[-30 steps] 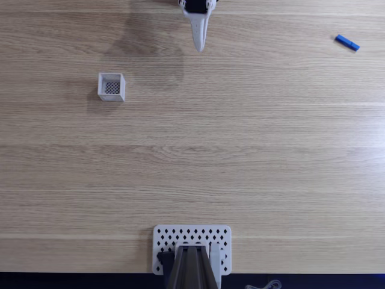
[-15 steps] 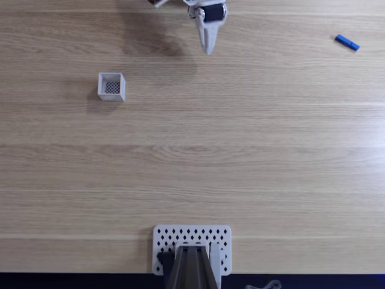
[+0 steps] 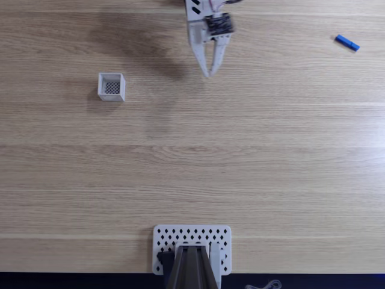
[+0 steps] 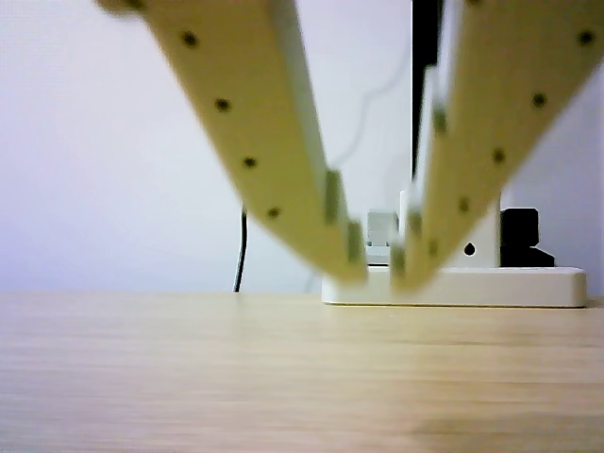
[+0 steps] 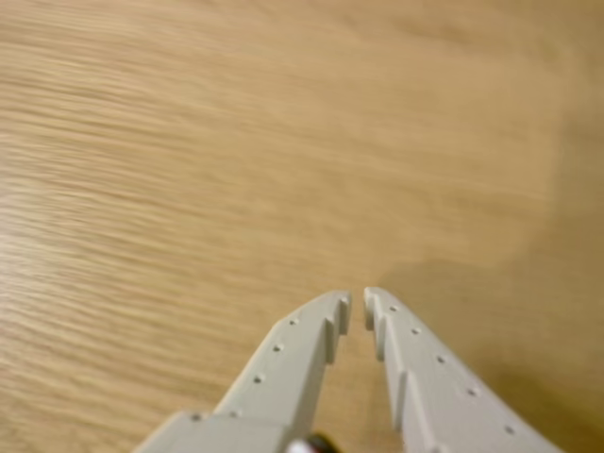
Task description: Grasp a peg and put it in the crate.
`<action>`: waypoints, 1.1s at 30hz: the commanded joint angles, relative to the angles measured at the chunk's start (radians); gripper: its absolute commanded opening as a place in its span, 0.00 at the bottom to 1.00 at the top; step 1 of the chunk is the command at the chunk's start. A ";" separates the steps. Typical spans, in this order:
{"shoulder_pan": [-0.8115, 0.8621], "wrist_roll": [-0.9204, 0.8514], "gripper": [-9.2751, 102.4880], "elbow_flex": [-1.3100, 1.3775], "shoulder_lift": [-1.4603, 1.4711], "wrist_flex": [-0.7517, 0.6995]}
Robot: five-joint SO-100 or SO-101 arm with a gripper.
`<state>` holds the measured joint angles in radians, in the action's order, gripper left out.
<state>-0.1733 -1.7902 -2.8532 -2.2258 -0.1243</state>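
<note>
The peg [image 3: 347,42] lies at the table's [image 3: 252,150] far right (fixed view), well apart from the crate [image 3: 112,87] at left. Between them hangs the gripper [image 3: 209,73], fingertips nearly together, holding nothing.

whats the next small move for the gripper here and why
Probably swing toward the right of the fixed view. The gripper is empty, its fingertips nearly touching with only a thin gap in the wrist view, and the blue peg lies far off on the table's upper right. The crate sits on the other side, so it comes later. The jaws would need to open before reaching the peg.
</note>
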 commanded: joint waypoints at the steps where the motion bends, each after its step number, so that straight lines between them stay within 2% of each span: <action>1: -0.120 -0.129 0.08 -0.015 0.003 0.222; 8: -0.546 -0.044 0.08 -0.120 0.002 0.376; 14: -0.729 0.067 0.08 -0.127 -0.021 0.342; 18: -0.802 0.121 0.08 -0.055 0.029 0.163; 24: -0.925 0.232 0.08 0.215 0.049 -0.324; 27: -0.988 0.299 0.08 0.373 0.072 -0.514; 29: -1.020 0.336 0.08 0.471 0.103 -0.581; 33: -1.062 0.402 0.08 0.626 0.195 -0.581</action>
<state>-1.1919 -1.4435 -2.4436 -2.0678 -0.6842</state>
